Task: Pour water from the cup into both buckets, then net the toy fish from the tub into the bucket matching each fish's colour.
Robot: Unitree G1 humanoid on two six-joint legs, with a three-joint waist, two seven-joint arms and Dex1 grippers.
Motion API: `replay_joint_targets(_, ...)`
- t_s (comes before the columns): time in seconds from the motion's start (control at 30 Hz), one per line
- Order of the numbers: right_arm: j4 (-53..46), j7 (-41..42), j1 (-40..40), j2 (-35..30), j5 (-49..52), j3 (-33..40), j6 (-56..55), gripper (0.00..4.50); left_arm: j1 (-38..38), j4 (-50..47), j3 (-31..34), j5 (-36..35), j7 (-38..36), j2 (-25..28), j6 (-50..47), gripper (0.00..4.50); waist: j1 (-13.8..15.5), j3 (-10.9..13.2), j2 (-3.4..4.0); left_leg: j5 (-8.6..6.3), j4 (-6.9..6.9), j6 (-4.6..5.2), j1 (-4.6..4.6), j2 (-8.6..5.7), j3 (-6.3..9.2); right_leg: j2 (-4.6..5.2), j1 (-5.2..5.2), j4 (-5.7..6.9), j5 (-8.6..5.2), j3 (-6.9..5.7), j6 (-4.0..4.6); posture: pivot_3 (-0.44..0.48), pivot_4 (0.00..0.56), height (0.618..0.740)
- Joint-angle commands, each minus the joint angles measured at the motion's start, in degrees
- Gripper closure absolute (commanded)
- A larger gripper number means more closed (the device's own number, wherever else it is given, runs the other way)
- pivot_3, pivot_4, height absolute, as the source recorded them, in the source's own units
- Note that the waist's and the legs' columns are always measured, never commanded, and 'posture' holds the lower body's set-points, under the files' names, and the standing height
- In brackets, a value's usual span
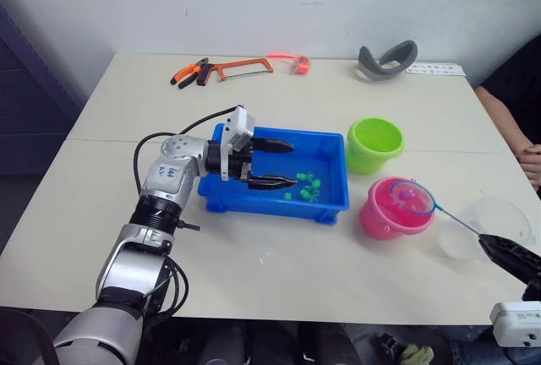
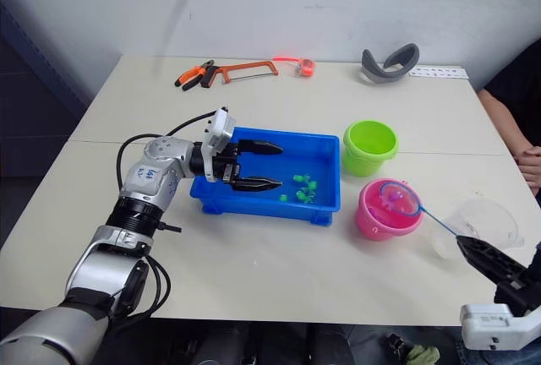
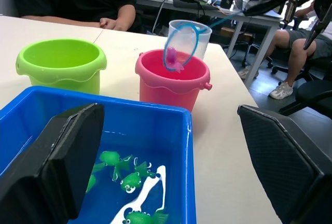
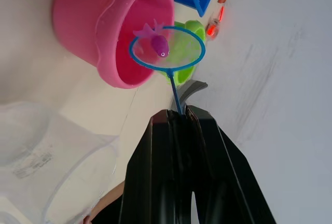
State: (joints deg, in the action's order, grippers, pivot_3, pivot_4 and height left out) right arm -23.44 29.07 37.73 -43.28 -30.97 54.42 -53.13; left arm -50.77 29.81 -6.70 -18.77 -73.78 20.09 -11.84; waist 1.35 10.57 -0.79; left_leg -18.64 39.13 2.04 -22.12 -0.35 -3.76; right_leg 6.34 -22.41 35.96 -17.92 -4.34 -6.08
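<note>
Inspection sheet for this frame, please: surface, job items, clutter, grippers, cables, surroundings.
Surface: pale table, nothing spilled that I can see.
Job's things: blue tub holds green fish; green bucket and pink bucket beside it; net with a pink fish over the pink bucket; cup near the table's right edge.
Clutter: pliers, hacksaw, grey curved piece at the far edge.
Grippers: left gripper open over the tub; right gripper shut on the net handle.
Cables: black cable on the left arm.
Surroundings: a person's hand at the right.
</note>
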Motion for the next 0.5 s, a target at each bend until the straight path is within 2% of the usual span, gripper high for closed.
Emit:
replay_joint_targets(0.03, 1.2, -3.0, -1.4, -0.3, -1.4, 2.7, -0.6, 4.50, -1.5, -0.9, 1.2, -0.3, 0.3, -0.2, 0.4, 0.02, 0.0, 0.0, 0.00, 0.00, 0.00, 0.00, 0.00, 0.00, 0.00, 0.00, 0.00, 0.00, 0.00, 0.00, 0.00, 0.000, 0.150, 0.740)
replay_joint_targets(0.2, 1.0, -4.5, -0.8, -0.1, -4.8, 0.8, -3.9, 4.50, -1.7, -0.7, 1.2, -0.4, 0.7, -0.5, 0.6, 0.02, 0.1, 0.0, 0.00, 0.00, 0.01, -0.01, -0.01, 0.00, 0.03, -0.01, 0.00, 0.00, 0.00, -0.01, 0.01, 0.000, 0.150, 0.740)
replay_joint_targets(0.33, 3.3, -5.5, -1.7, -0.6, -4.4, 1.8, -1.5, 4.50, -1.9, -0.5, 1.4, -0.4, 0.8, -0.6, 0.8, 0.02, 0.0, 0.0, 0.00, 0.01, 0.03, 0.00, 0.00, 0.00, -0.02, 0.00, 0.01, 0.00, 0.00, 0.01, 0.01, 0.000, 0.150, 0.740)
replay_joint_targets(0.4, 4.1, -4.8, -1.6, -0.7, 0.8, 1.5, 1.9, 4.50, -1.8, -0.5, 1.4, -0.4, 0.7, -0.5, 0.9, 0.02, 0.0, 0.0, 0.00, 0.01, 0.03, -0.01, 0.02, 0.00, -0.01, -0.01, 0.01, 0.00, 0.00, 0.01, 0.01, 0.000, 0.150, 0.740)
replay_joint_targets(0.5, 1.9, -1.6, -1.1, -0.6, 15.6, -1.4, 10.6, 4.50, -1.3, -0.4, 1.5, -0.2, 0.7, 0.1, 0.9, 0.02, 0.0, 0.0, 0.00, 0.01, 0.03, -0.01, 0.02, 0.01, 0.00, 0.00, 0.01, 0.00, 0.00, 0.01, 0.01, 0.000, 0.150, 0.740)
